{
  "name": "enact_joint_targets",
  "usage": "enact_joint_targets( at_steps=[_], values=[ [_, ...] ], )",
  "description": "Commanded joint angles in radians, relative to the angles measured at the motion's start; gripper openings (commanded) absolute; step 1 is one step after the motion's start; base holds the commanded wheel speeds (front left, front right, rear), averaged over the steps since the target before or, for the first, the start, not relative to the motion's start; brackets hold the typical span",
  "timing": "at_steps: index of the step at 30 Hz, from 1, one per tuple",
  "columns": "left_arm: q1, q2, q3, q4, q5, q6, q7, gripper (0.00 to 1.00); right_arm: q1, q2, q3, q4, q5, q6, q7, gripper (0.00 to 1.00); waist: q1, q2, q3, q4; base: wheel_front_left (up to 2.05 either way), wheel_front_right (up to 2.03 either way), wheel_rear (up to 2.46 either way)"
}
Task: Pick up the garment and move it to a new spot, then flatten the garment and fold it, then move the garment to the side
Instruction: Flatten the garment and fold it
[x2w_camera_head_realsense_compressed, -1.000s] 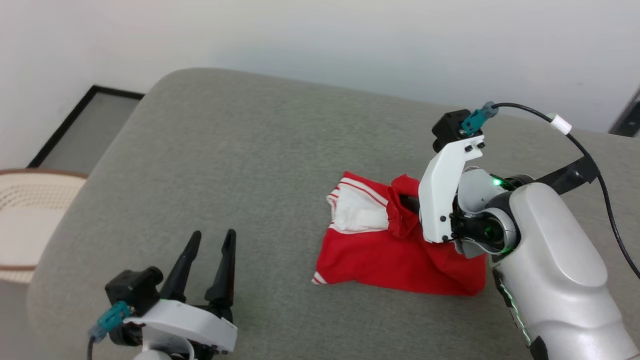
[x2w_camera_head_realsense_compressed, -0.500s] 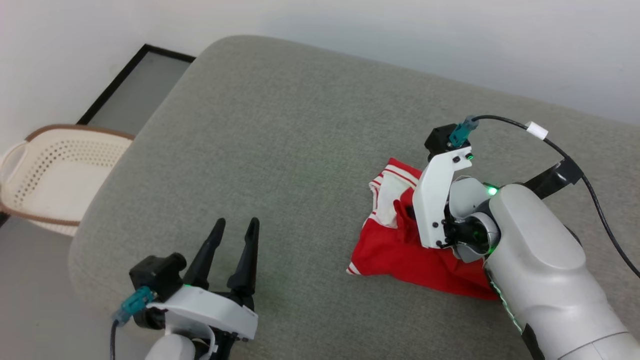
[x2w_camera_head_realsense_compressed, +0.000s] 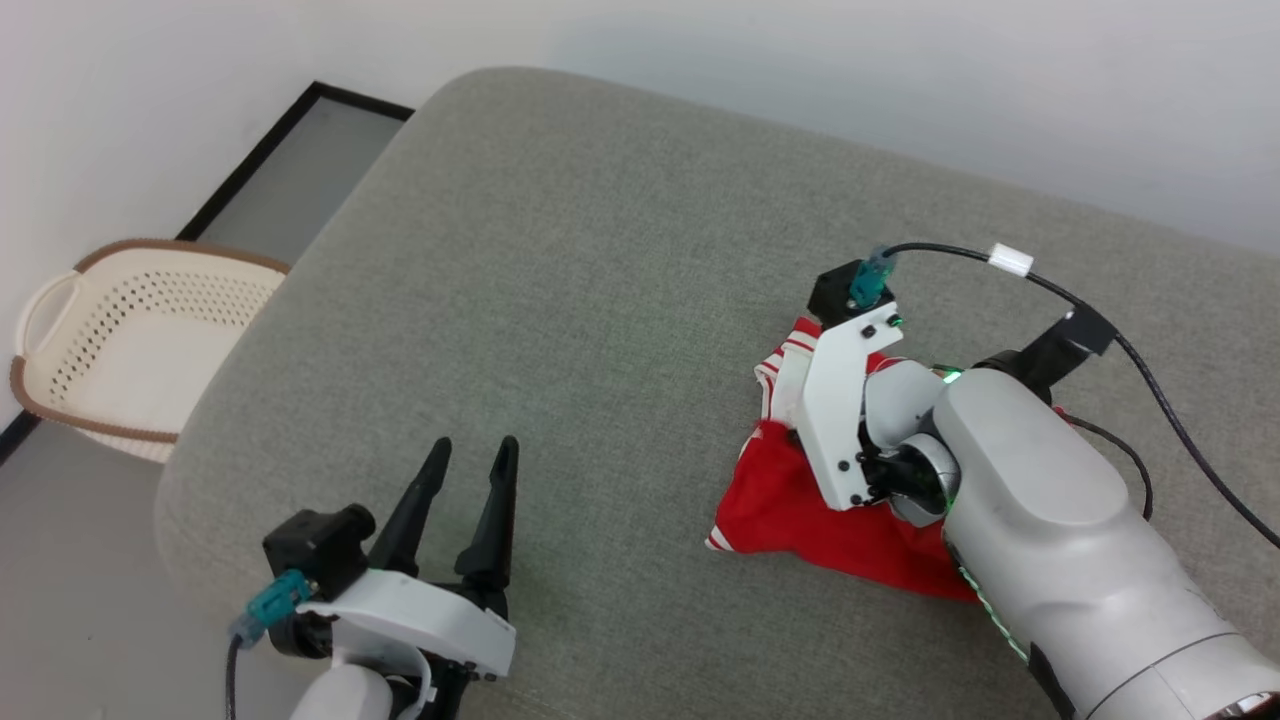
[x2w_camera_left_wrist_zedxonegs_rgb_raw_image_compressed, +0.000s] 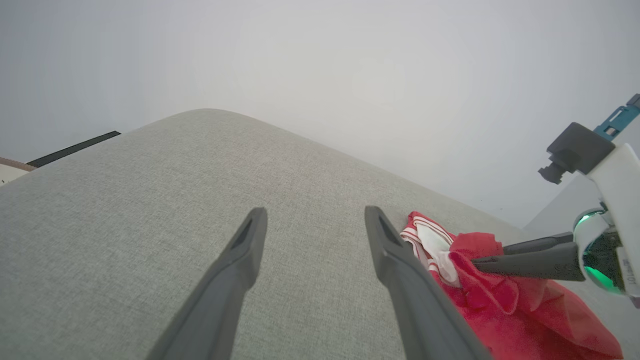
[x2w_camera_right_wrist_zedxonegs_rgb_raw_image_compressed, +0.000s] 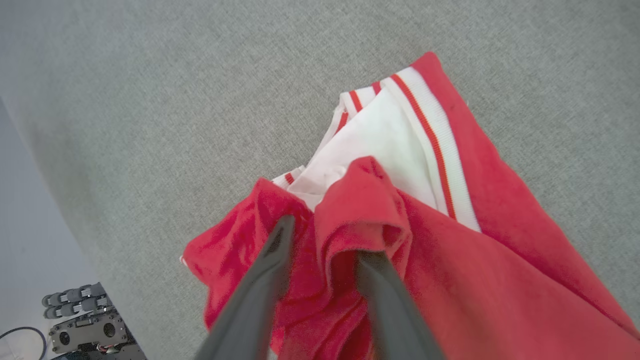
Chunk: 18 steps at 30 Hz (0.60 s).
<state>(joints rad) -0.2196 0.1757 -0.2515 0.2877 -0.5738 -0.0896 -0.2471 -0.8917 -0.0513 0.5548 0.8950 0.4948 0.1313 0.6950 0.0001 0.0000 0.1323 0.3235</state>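
Note:
The garment (x2w_camera_head_realsense_compressed: 790, 500) is a red jersey with a white sleeve and red-and-white striped trim, lying crumpled on the grey cushion (x2w_camera_head_realsense_compressed: 560, 250). In the right wrist view my right gripper (x2w_camera_right_wrist_zedxonegs_rgb_raw_image_compressed: 327, 240) is down on the garment (x2w_camera_right_wrist_zedxonegs_rgb_raw_image_compressed: 500, 250). Its jaws stand parted, and a raised fold of red cloth sits loosely between them. In the head view my right wrist (x2w_camera_head_realsense_compressed: 850, 410) hides those fingers. The left wrist view shows the garment (x2w_camera_left_wrist_zedxonegs_rgb_raw_image_compressed: 500, 295) with the right gripper (x2w_camera_left_wrist_zedxonegs_rgb_raw_image_compressed: 475, 260) reaching into it from the right. My left gripper (x2w_camera_head_realsense_compressed: 470, 450) hovers open and empty over the cushion's near left part, well left of the garment.
A cream perforated basket (x2w_camera_head_realsense_compressed: 150, 330) with a brown rim stands on the floor left of the cushion. A black skirting strip runs along the foot of the wall behind it. A black cable (x2w_camera_head_realsense_compressed: 1000, 260) arcs over my right arm. Bare cushion stretches between the two grippers.
The head camera has turned, shifting the whole picture. My right gripper's jaws have parted from a tight pinch on the red fold. The left gripper stays open.

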Motion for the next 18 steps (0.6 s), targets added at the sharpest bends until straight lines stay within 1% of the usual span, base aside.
enact_joint_targets(
  at_steps=[1,5,8,13,18],
  values=[
    [-0.001,0.004,0.003,0.003,-0.007,-0.007,-0.004,1.0,-0.013,0.002,0.021,0.004,0.016,-0.001,0.005,1.0,-0.0001,0.0,-0.01,-0.004,0.0,0.0,0.0],
    [0.012,0.011,0.006,0.007,-0.006,-0.001,-0.006,1.0,-0.038,0.002,0.064,0.001,0.044,-0.001,0.021,1.0,-0.0001,0.0,-0.031,-0.013,0.0,0.0,0.0],
    [0.02,0.018,0.004,0.003,-0.004,0.001,-0.005,1.0,-0.056,0.003,0.092,-0.015,0.067,-0.001,0.003,1.0,-0.0001,0.0,-0.047,-0.021,0.0,0.0,0.0],
    [0.044,0.032,0.007,-0.008,-0.006,0.01,0.001,1.0,-0.07,0.002,0.134,-0.068,0.118,-0.001,-0.077,1.0,-0.0001,0.0,-0.075,-0.041,0.0,0.0,0.0],
    [0.074,0.049,0.015,-0.035,-0.007,0.026,0.006,1.0,-0.066,0.002,0.195,-0.144,0.149,-0.001,-0.212,1.0,-0.0001,0.0,-0.099,-0.077,0.0,0.0,0.0]
  ],
)
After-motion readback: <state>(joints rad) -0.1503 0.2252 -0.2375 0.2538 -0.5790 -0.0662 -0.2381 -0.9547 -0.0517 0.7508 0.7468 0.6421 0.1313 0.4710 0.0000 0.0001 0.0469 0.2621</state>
